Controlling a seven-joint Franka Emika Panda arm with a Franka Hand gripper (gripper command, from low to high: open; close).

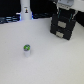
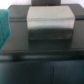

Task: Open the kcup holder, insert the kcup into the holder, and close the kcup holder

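The kcup holder (image 1: 63, 26), a black boxy unit with stacked fronts and pale handles, is located at the upper right of the exterior view. The gripper (image 1: 65, 7) is positioned directly above it at the top edge of the frame; contact cannot be determined. The state of the jaws cannot be told from either view. The kcup (image 1: 27, 49), whitish with a green top, is seen upright on the white table (image 1: 50, 62), left of centre and well apart from the holder. A tall white bottle-like object (image 1: 25, 12) is seen at the upper left. In the wrist view, a pale rectangular handle (image 2: 49, 23) on a dark drawer front (image 2: 45, 45) fills the frame, blurred.
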